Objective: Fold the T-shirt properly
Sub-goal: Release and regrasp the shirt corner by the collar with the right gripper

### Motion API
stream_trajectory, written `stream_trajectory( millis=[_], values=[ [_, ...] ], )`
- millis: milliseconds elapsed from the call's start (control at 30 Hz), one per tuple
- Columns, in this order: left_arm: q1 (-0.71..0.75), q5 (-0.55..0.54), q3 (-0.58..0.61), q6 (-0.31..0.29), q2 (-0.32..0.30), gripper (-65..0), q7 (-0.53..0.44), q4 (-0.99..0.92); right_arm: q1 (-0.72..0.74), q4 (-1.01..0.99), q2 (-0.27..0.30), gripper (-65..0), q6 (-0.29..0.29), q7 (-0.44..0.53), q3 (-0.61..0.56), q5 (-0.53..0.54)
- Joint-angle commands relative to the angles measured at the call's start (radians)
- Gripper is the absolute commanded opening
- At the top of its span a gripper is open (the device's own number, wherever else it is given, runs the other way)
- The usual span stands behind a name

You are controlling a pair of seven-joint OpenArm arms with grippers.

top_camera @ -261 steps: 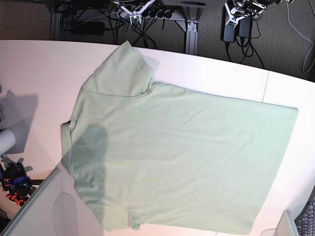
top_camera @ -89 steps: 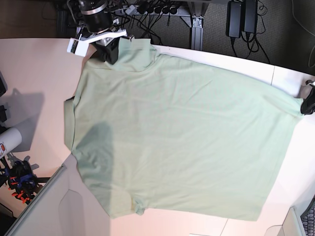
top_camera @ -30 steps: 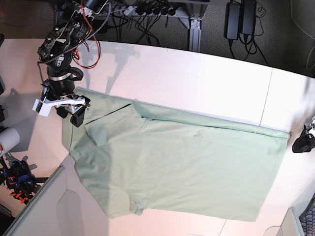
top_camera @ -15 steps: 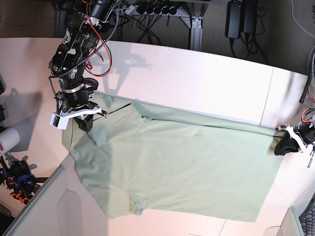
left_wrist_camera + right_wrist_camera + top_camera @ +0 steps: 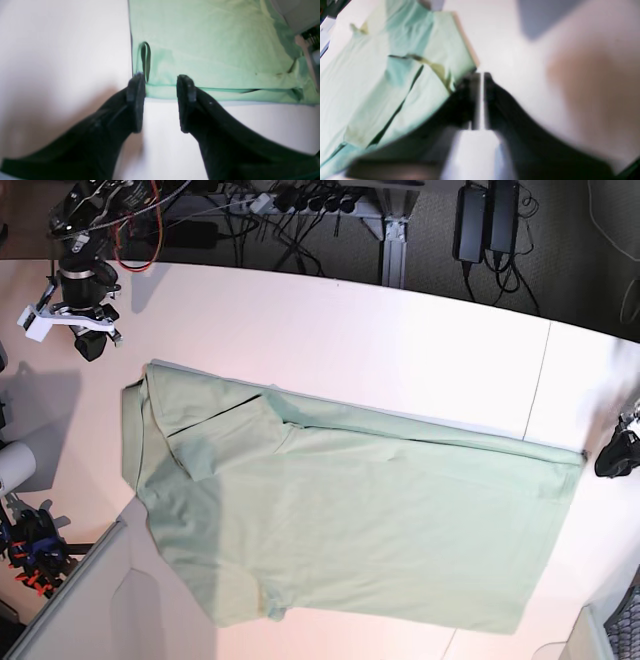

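- Large pale mint-green short-sleeved T-shirt (image 5: 350,530) of soft plain fabric, spread flat on matte white table (image 5: 400,350); far long edge turned over toward the middle in a narrow band, one sleeve tucked into that fold.
- Left gripper (image 5: 160,80): black curved fingers set apart, nothing between them; folded hem corner just ahead of the tips, apparently free of both, white table under the gap. In base view, raised at the shirt's hem-end corner, just off the cloth.
- Right gripper (image 5: 482,82): picture heavily blurred; fingers look close together with a thin pale slit between, cannot tell for certain whether parted or closed. No cloth seen between them; folded collar-end edge just beside the tips, to the side. In base view, raised and well apart from the shirt's collar end.
- Fabric: thin, limp knit, faint creases, doubled hem with a small loop of cloth standing up near the left fingertips. Fold edge slightly wavy, not crisp.
- Judgement: first lengthwise fold laid, near long edge not yet brought over.
- Risk: turned band likely to creep or spring open if a finger drags across it on the way to the near edge; soft cloth with little weight to hold a crease.
- Risk: uneven pulls at the two ends would skew the next fold; tucked sleeve may bunch into a lump.
- Risk: pinching only the top layer at the doubled corner would peel the fold apart.
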Motion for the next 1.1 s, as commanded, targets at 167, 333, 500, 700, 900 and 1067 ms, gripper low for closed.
stream_trajectory(
  millis=[167,333,500,700,900,1067],
  values=[
    [0.053,-0.058,-0.010,-0.009,0.004,-32.8,-0.012,0.014,0.013,-0.093,0.014,-27.3,-0.008,0.042,-0.034,0.034],
    [0.056,-0.064,-0.010,-0.009,0.032,-28.6,-0.007,0.013,0.079,-0.248,0.013,-27.3,-0.008,0.053,-0.085,0.053],
    [0.056,-0.047,-0.023,0.000,0.055,-28.6,-0.012,0.007,0.148,-0.321,0.003,-27.3,-0.008,0.041,-0.099,0.064],
    [0.055,-0.050,-0.053,0.016,0.079,-28.6,-0.016,-0.036,0.159,-0.327,-0.029,-27.3,-0.007,0.041,-0.120,0.079],
    [0.021,-0.040,-0.053,0.016,0.126,-28.6,-0.037,-0.098,0.165,-0.327,-0.039,-27.3,-0.007,0.042,-0.173,0.078],
    [-0.040,-0.018,-0.053,0.016,0.154,-28.6,-0.051,-0.182,0.164,-0.327,-0.039,-27.3,-0.007,0.041,-0.183,0.075]
  ],
)
